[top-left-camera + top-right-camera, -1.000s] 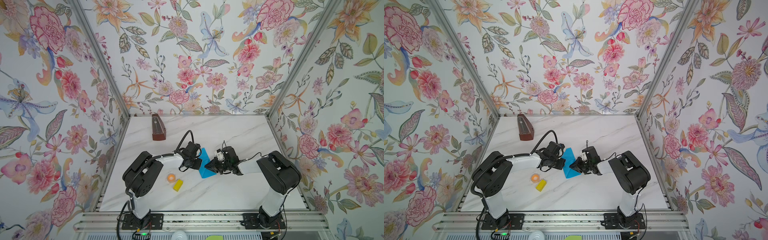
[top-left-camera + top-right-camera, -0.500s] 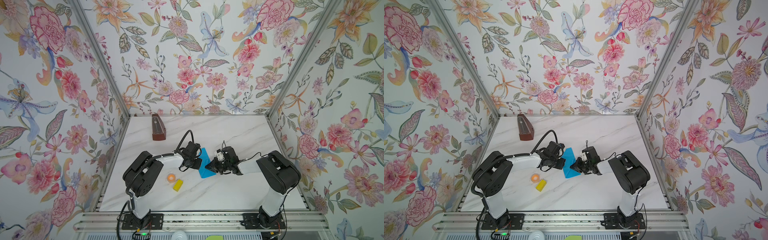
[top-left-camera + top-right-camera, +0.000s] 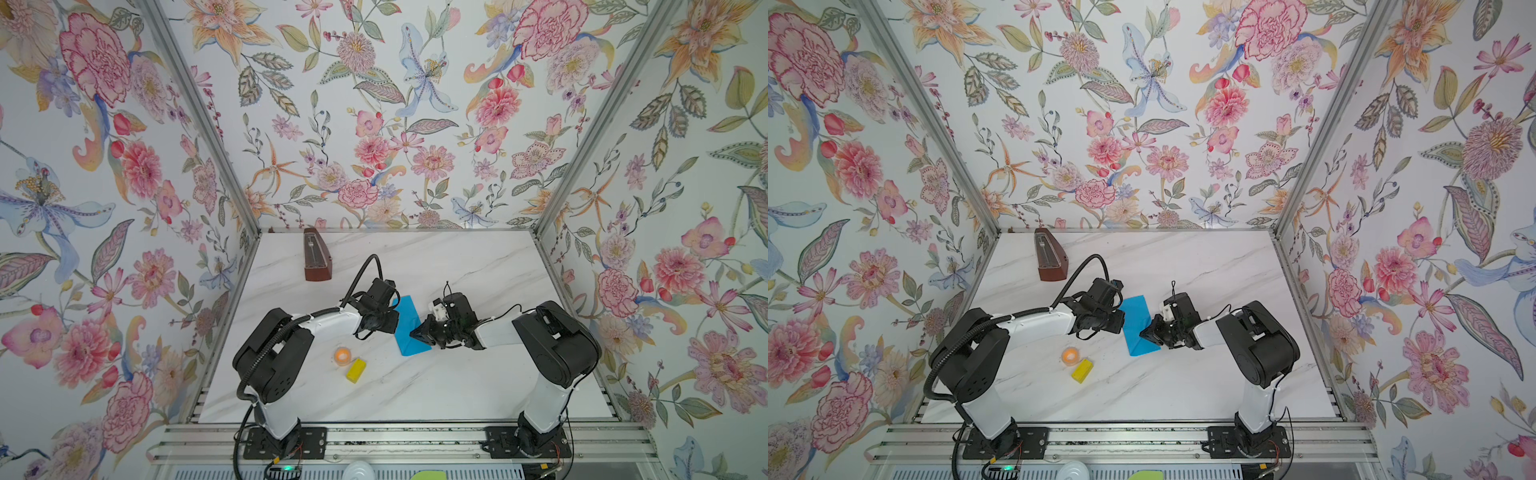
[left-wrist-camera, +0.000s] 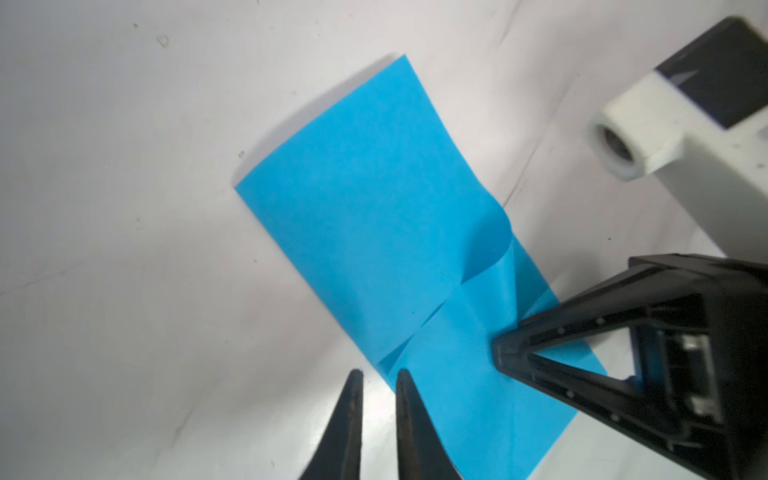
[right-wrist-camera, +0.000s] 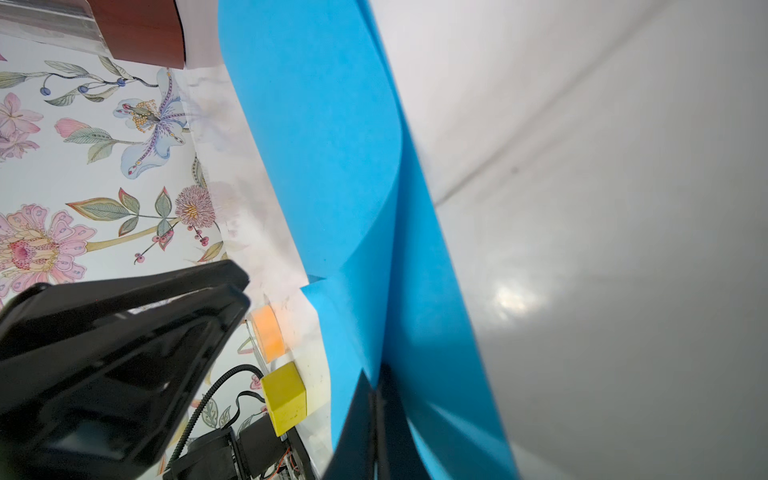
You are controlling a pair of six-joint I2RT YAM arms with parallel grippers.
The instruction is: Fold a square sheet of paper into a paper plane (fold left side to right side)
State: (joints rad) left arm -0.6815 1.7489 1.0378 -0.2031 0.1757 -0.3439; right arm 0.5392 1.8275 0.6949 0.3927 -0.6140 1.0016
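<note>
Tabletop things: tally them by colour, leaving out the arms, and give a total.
Blue: 1, the sheet of paper
Brown: 1, the metronome
Orange: 1, the small round piece
Yellow: 1, the block
Total: 4

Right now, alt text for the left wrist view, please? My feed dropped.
A folded blue sheet lies diagonally on the white table, one layer curling up near a crease. The right pincer, shut, pinches the sheet close by; the left pincer, slightly open, hovers just off its corner.

Both top views look down from high; wrist cameras close on shared paper (image 4: 374, 208).
</note>
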